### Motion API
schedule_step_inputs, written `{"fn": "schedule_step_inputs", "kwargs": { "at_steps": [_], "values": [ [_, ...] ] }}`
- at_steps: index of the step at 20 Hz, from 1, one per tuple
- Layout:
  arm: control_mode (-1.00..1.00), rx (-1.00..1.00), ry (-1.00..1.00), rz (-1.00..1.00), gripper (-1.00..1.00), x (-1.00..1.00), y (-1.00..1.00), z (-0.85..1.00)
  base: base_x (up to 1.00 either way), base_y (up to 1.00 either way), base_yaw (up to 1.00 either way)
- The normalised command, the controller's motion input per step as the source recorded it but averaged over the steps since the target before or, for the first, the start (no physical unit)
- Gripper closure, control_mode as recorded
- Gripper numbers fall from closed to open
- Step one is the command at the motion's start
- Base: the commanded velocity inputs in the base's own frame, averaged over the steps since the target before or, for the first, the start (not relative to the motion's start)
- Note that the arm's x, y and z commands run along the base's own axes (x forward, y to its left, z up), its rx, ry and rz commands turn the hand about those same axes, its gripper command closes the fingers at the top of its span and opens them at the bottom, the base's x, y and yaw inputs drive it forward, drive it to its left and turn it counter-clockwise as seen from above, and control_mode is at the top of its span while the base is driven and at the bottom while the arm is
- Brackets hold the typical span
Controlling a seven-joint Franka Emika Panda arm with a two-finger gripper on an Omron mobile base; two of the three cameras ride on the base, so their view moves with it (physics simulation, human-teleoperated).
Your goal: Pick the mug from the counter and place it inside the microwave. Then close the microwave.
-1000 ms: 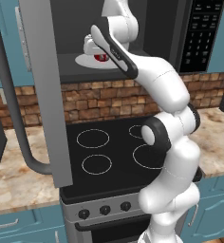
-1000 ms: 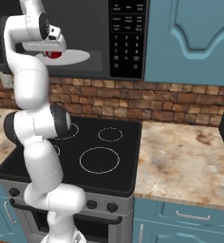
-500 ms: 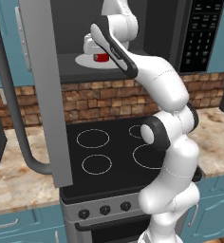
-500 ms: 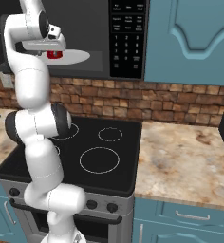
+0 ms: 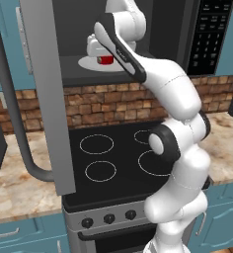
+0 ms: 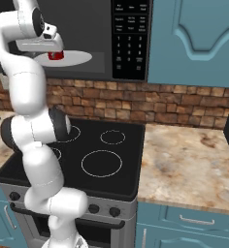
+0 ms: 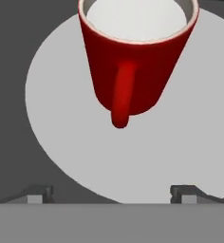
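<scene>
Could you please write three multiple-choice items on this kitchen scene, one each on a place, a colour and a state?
1. Where does the mug stand?
A. on the stovetop
B. on the white turntable inside the microwave
C. on the counter

2. What colour is the mug's outside?
A. red
B. blue
C. green

3. How do the fingers stand?
A. shut on the mug
B. shut on the door handle
C. apart, clear of the mug

Answers:
1 B: the hand view shows it upright on the round plate in the dark cavity.
2 A: red wall and handle, white inside.
3 C: both tips sit wide apart, the mug away from them.
</scene>
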Motion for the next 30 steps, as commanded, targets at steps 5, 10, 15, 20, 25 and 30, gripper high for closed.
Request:
{"fn": "schedule_step_inputs", "kwargs": {
  "at_steps": [5,10,15,20,25,30],
  "values": [
    [-1.0,0.0,0.0,-0.02,-1.0,-0.36,-0.06,-0.17,0.0,0.0,0.0],
    [-1.0,0.0,0.0,-0.03,-1.0,-0.29,-0.15,-0.29,0.0,0.0,0.0],
    [-1.0,0.0,0.0,-0.04,-1.0,-0.41,-0.21,-0.06,0.0,0.0,0.0],
    [-1.0,0.0,-0.01,-0.08,-1.0,-0.62,-0.2,0.0,0.0,0.0,0.0],
    [-1.0,0.0,-0.01,-0.11,-1.0,-0.74,-0.23,0.0,0.0,0.0,0.0],
    [-1.0,0.0,-0.1,-0.1,-1.0,-0.8,-0.07,0.0,0.0,0.0,0.0]
  ]
}}
